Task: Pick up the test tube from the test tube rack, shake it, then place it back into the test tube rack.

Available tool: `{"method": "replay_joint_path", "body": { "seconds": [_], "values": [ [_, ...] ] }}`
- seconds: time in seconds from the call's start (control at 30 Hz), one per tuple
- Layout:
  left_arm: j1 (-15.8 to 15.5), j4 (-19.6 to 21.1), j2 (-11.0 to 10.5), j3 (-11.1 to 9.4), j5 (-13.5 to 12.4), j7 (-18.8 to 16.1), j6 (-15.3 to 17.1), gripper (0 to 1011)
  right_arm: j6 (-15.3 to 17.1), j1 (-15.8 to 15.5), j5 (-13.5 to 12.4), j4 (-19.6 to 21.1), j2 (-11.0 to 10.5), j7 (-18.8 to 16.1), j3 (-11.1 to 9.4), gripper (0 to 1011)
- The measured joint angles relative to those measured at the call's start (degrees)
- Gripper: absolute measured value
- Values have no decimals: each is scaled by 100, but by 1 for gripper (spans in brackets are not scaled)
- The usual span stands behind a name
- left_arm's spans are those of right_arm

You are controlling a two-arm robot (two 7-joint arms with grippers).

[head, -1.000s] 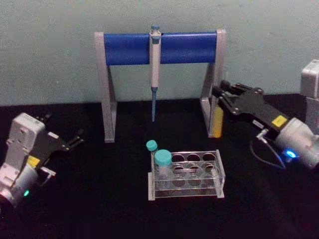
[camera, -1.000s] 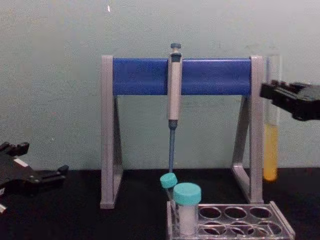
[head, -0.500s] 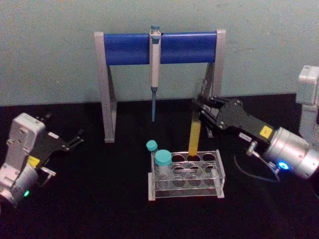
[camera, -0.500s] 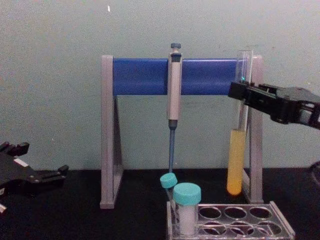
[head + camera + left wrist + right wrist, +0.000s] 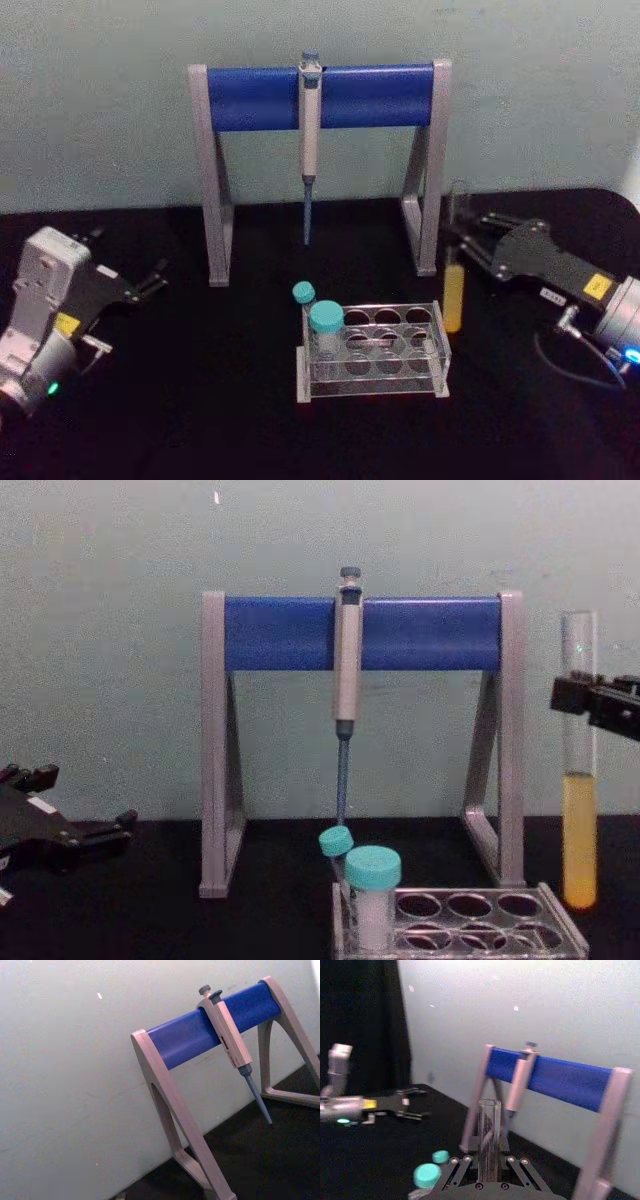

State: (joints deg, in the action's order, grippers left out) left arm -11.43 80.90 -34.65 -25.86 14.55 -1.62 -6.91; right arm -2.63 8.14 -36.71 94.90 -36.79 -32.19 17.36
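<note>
The test tube [image 5: 453, 300], a slim clear tube with yellow liquid in its lower part, hangs upright just off the right end of the test tube rack [image 5: 440, 345], its bottom above the table. My right gripper [image 5: 460, 240] is shut on its upper part. The chest view shows the test tube [image 5: 579, 830] to the right of the test tube rack [image 5: 455, 922] and higher, held by the right gripper [image 5: 590, 695]. In the right wrist view the test tube [image 5: 489, 1125] stands between the fingers. My left gripper [image 5: 150, 280] rests open at the far left.
Two teal-capped vials [image 5: 326, 320] stand in the rack's left end. Behind the rack is a grey-and-blue pipette stand [image 5: 380, 95] with a pipette [image 5: 310, 120] hanging from it; its right leg [image 5: 432, 200] is close behind the tube. The black table [image 5: 200, 400] lies open in front.
The right gripper has swung the tube from the stand's right leg, over the rack's back row, and then out to the right, beside the rack's end. The left arm stayed still.
</note>
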Motion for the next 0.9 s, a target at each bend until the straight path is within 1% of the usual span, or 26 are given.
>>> {"method": "replay_joint_path", "body": {
  "seconds": [0.03, 0.07, 0.1, 0.13, 0.17, 0.2, 0.3, 0.33, 0.4, 0.47, 0.53, 0.6, 0.63, 0.67, 0.7, 0.73, 0.83, 0.9],
  "values": [
    [0, 0, 0, 0, 0, 0, 0, 1001, 0, 0, 0, 0, 0, 0, 0, 229],
    [0, 0, 0, 0, 0, 0, 0, 1001, -8, 16, 72, -22, 16, 108, -23, 229],
    [-1, 0, 0, 0, 0, 0, 0, 1001, -12, 28, 110, -37, 25, 143, -26, 229],
    [0, 0, 0, 0, 0, 0, 0, 1001, -19, 80, 227, -88, 56, 251, -27, 229],
    [0, 0, 0, 0, 0, 0, 0, 1001, -24, 117, 289, -123, 80, 297, -26, 228],
    [0, 0, 0, 0, 0, 0, 0, 1001, -38, 202, 411, -197, 144, 376, -15, 228],
    [0, 0, 0, 0, 0, 0, 0, 1001, -74, 341, 593, -339, 259, 488, 16, 229],
    [0, 0, 0, 0, 0, 0, 0, 1001, -102, 441, 699, -431, 345, 539, 43, 229],
    [0, 0, 0, 0, 0, 0, 0, 1001, -131, 536, 776, -527, 429, 559, 69, 229],
    [0, 0, 0, 0, 0, 0, 0, 1001, -182, 667, 852, -658, 563, 556, 110, 229],
    [0, 0, 0, 0, 0, 0, 0, 1001, -225, 754, 869, -747, 655, 526, 130, 229],
    [0, 0, 0, 0, 0, 0, 0, 1001, -320, 872, 871, -885, 816, 425, 152, 229],
    [0, 0, 0, 0, 0, 0, 0, 1001, -320, 872, 871, -885, 816, 425, 152, 229],
    [0, 0, 0, 0, 0, 0, 0, 1001, -385, 920, 837, -954, 906, 358, 154, 229],
    [0, 0, 0, 0, 0, 0, 0, 1001, -413, 939, 805, -989, 951, 321, 154, 229],
    [0, 0, 0, 0, 0, 0, 0, 1001, -463, 972, 728, -1041, 1026, 237, 154, 229],
    [0, 0, 0, 0, 0, 0, 0, 1001, -509, 1007, 607, -1090, 1102, 91, 160, 229],
    [0, 0, 0, 0, 0, 0, 0, 1001, -517, 1027, 473, -1118, 1139, -72, 184, 229]
  ]
}}
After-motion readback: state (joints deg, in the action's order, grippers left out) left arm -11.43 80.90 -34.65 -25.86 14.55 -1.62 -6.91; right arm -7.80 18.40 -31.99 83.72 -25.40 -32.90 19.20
